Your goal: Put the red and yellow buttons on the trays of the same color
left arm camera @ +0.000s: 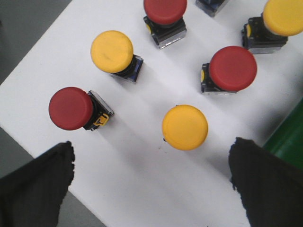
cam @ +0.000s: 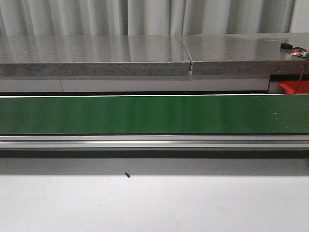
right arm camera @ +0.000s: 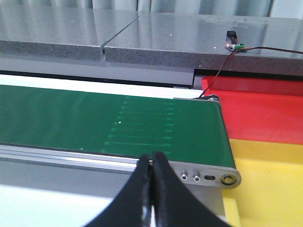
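Front view: only green conveyor belt [cam: 154, 114], no buttons or arms visible.

Left wrist view: left gripper [left arm camera: 151, 184] spread wide above white tabletop [left arm camera: 142, 189], nearest yellow button [left arm camera: 184, 127] upright just ahead between the jaws; three yellow and three red caps counted.

Right wrist view: right gripper [right arm camera: 151, 189] clenched, empty, near one red tray [right arm camera: 265, 113] and one yellow tray [right arm camera: 270, 184].
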Available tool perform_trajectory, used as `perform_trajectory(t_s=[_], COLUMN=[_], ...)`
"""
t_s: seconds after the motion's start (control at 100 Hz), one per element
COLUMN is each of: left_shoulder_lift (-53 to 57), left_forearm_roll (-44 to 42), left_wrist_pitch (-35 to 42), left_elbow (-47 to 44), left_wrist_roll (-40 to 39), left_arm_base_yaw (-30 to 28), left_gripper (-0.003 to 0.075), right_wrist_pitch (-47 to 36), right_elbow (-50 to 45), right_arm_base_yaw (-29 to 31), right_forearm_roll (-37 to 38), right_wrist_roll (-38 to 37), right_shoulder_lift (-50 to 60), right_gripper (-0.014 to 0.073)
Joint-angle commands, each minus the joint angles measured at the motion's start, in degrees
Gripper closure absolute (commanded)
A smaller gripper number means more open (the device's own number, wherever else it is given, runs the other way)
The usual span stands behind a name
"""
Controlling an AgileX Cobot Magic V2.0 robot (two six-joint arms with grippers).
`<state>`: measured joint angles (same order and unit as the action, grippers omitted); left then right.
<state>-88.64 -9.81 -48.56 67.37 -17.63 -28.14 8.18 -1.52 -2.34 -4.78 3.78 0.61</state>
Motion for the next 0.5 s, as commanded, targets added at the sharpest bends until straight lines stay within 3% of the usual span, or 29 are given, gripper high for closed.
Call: perform_trajectory(t_s=[0.0,0.49], left_shoulder_lift=[2.1,-7.7], left_forearm_roll=[0.3,4.6], left_wrist_pitch=[4.4,7.6], left_elbow=[0.0,-0.4], left_wrist_roll=[-0.6,1.8], left_arm_base_yaw=[-0.4,-0.2], left_gripper=[0.0079,0.0079], right_wrist_pitch=[-4.6,-4.6], right_elbow=[0.9,0.9], right_arm_base_yaw=[-0.1,-0.1], right_forearm_roll=[0.4,0.4], right_wrist_roll=[0.1,0.1], right_shoulder_lift=[1.1,1.1], right_gripper=[0.0702,0.0702])
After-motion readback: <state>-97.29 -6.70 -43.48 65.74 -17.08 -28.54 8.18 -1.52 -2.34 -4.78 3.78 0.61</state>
